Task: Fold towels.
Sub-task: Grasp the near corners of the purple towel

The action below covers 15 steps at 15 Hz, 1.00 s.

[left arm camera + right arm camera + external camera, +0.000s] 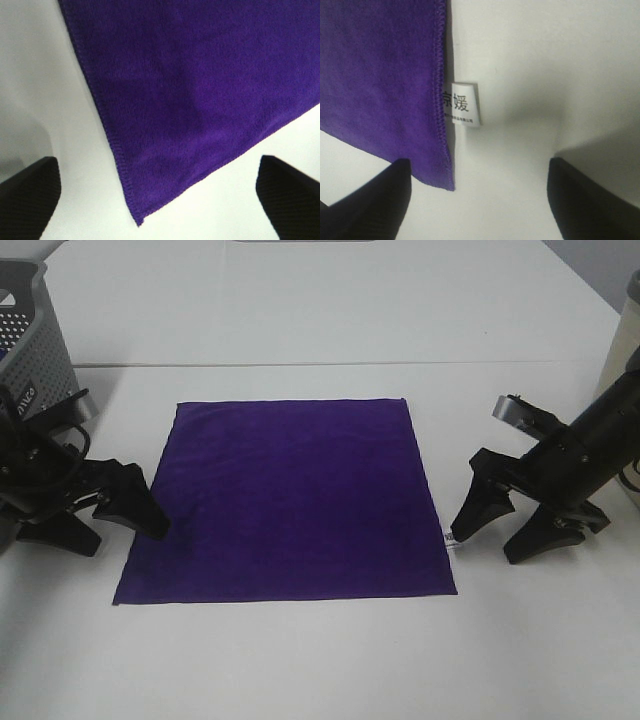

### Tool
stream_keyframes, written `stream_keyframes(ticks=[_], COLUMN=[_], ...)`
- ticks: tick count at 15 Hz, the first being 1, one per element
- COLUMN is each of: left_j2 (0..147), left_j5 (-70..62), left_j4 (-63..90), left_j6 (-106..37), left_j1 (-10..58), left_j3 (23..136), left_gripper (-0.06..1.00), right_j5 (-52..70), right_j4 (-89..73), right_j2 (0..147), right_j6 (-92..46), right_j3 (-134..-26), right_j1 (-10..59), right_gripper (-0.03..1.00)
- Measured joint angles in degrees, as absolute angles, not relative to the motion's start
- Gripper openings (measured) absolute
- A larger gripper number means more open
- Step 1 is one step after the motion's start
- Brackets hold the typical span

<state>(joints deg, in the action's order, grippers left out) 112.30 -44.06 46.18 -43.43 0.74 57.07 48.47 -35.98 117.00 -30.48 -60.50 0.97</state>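
Purple towel (290, 502) flat, label (450, 537) edge rightward

Deep purple towel (290, 500) is laid out flat and unfolded on the white table (300, 660), roughly square, barely wrinkled, edges stitched. A small white label (462, 103) with printed characters is seen poking out of its right edge, near the front corner.
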Motion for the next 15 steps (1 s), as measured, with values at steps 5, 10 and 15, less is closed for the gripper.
stream_keyframes(ticks=[5, 10, 15], left_j2=[112.3, 111.4, 111.7], left_j5=[-43.2, -40.0, -39.3], left_j4=[45.5, 47.3, 47.4], left_j6=[-43.0, -43.1, -41.4], left_j1=[0.7, 0.7, 2.0], left_j3=[55.7, 52.1, 52.1], left_gripper=[0.99, 0.99, 0.98], right_j5=[48.5, 47.7, 44.2], right_j4=[-36.8, -38.1, -41.8], right_j2=[117.3, 117.4, 117.7], right_j6=[-30.5, -30.5, -30.5], right_j3=[-60.8, -60.4, -58.8], right_j1=[1.0, 1.1, 4.6], right_gripper=[0.74, 0.74, 0.73])
